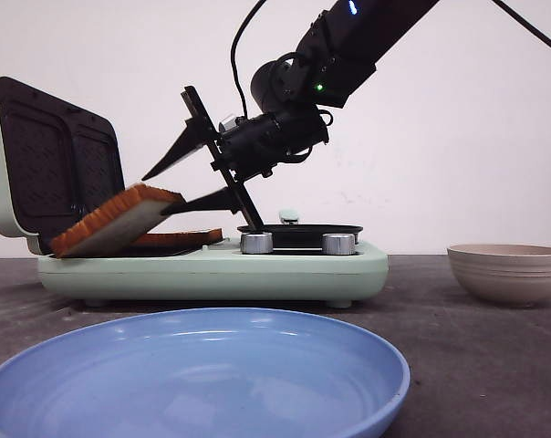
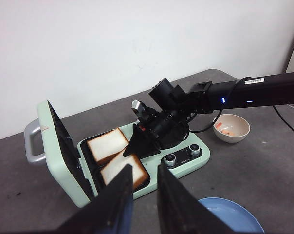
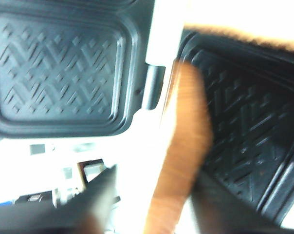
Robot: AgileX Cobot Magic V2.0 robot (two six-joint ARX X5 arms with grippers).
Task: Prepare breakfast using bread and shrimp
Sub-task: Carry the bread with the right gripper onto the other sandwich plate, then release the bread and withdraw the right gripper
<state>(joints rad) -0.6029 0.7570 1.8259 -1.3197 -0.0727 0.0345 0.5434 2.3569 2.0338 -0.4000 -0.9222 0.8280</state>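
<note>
With my right claw [image 1: 186, 173] spread wide around the near slice [image 1: 120, 219], I am reaching into the sandwich maker [image 1: 212, 269], one finger riding above the bread and the lower one sliding under its raised edge. That slice is tilting, its end at my claw propped up while its end next to the open lid [image 1: 52, 164] is resting down on the dark plate. I am not pinching it; from the wrist view the crust [image 3: 181, 161] is sitting between my fingers, blurred, so I cannot say whether either finger is touching it.

The second slice [image 2: 107, 145] is lying flat in the compartment beside, its pale face up. Farther out, the knobs [image 1: 256, 243] are sitting along the front of the machine. A beige bowl [image 2: 231, 128] with something orange-pink inside, likely the shrimp, is waiting on the counter [image 1: 494, 356] to my right, and a blue plate [image 1: 193, 374] is lying in the foreground.

My left claw [image 2: 144, 195] is hovering back, its fingers parted and holding nothing.

To do this well, I am judging that I should let the raised end down gently so that the slice lies flat, then draw the open claw away.
</note>
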